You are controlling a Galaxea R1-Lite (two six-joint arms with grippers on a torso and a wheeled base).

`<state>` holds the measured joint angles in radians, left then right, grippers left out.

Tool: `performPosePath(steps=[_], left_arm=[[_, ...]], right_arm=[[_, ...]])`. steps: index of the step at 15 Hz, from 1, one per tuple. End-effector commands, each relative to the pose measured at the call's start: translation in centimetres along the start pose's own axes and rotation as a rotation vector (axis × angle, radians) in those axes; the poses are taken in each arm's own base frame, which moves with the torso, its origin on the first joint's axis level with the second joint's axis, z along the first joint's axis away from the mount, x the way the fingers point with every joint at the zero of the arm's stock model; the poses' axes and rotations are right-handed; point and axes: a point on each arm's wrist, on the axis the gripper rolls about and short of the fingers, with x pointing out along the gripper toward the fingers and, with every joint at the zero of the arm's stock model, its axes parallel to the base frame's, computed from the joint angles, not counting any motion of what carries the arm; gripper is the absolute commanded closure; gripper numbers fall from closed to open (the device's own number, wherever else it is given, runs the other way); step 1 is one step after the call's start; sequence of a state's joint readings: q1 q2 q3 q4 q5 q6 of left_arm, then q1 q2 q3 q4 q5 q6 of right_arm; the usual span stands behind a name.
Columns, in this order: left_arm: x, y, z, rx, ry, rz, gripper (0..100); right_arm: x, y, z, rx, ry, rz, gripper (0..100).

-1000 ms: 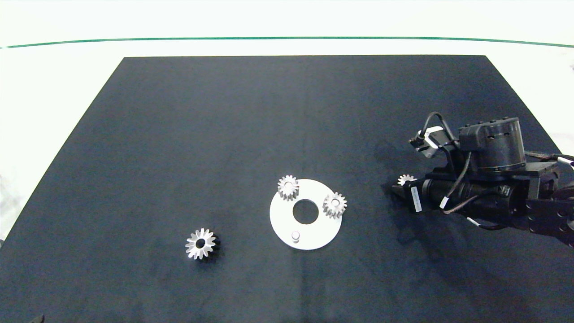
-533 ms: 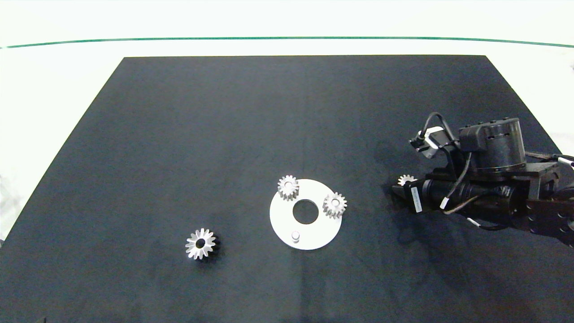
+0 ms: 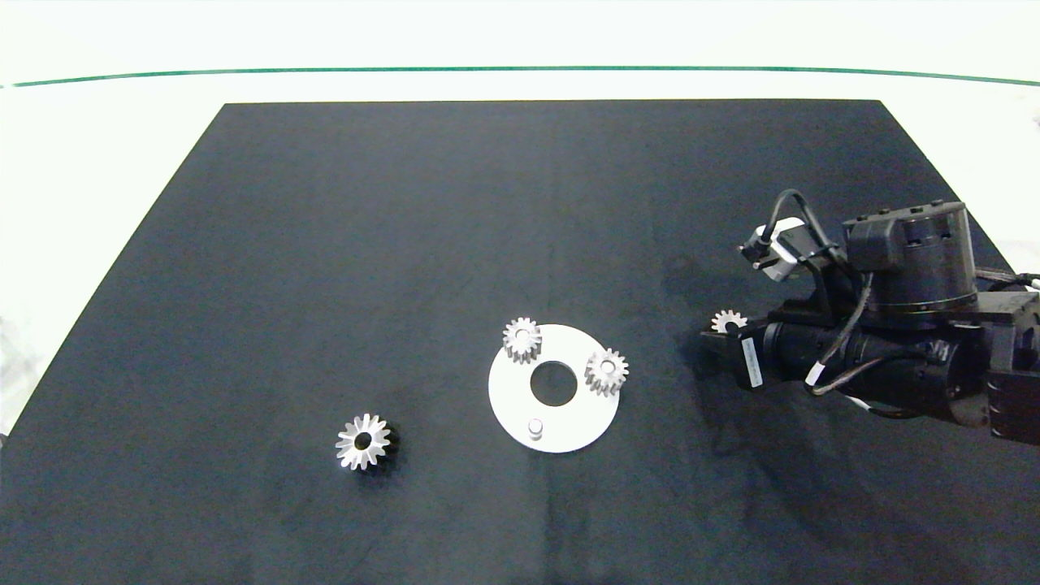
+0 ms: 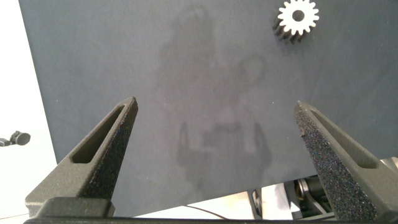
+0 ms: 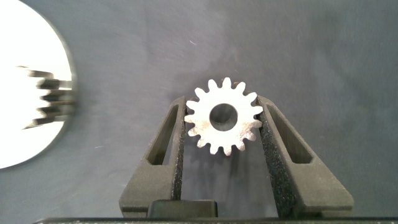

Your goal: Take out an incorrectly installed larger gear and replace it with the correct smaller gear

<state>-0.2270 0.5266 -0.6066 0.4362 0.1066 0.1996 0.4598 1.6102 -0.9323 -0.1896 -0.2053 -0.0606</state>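
Pinched between my right gripper's [image 5: 224,134] two fingers is the smaller gear [image 5: 224,121], flat side up, its blunt teeth touching both foam pads (the wrist camera looks straight down through its centre hole at the mat). From above, that gear [image 3: 728,321] peeks out at the tip of the right arm, to the right of the white disc [image 3: 555,422] and well apart from it. It is clear of the dark mat [image 3: 455,211].

My left gripper [image 4: 217,137] has its jaws spread wide with nothing between them, hanging over bare mat; the arm is out of the overhead picture. One gear [image 4: 297,18] shows at the edge of its wrist view, which I take to be the larger gear.

As for progress: the larger gear [image 3: 363,440], with its long pointed teeth, lies alone on the mat to the left of the disc, so the removal looks done. The disc carries two small gears, one at its far edge [image 3: 522,338] and one at its right edge [image 3: 606,371], and a bare peg [image 3: 535,426] at its near side. By my reckoning the pickup of the replacement is done too. What is left is carrying it over to that empty peg, lining the hole up, lowering it on and letting go.
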Motion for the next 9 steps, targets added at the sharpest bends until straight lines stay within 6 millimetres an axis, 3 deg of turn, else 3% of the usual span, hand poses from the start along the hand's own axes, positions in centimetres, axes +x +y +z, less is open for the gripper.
performPosePath(steps=[1, 5, 9], left_arm=[[0.0, -0.1, -0.4, 0.002, 0.004, -0.001, 0], [-0.5, -0.2, -1.3, 0.001, -0.015, -0.008, 0], [-1.0, -0.4, -2.7, 0.002, -0.042, -0.01, 0]], right_arm=[[-2.6, 1.4, 1.0, -0.02, -0.073, 0.045, 75], [-4.9, 4.1, 1.3, -0.099, -0.105, 0.137, 75], [-5.0, 6.5, 1.7, -0.149, -0.111, 0.209, 75]])
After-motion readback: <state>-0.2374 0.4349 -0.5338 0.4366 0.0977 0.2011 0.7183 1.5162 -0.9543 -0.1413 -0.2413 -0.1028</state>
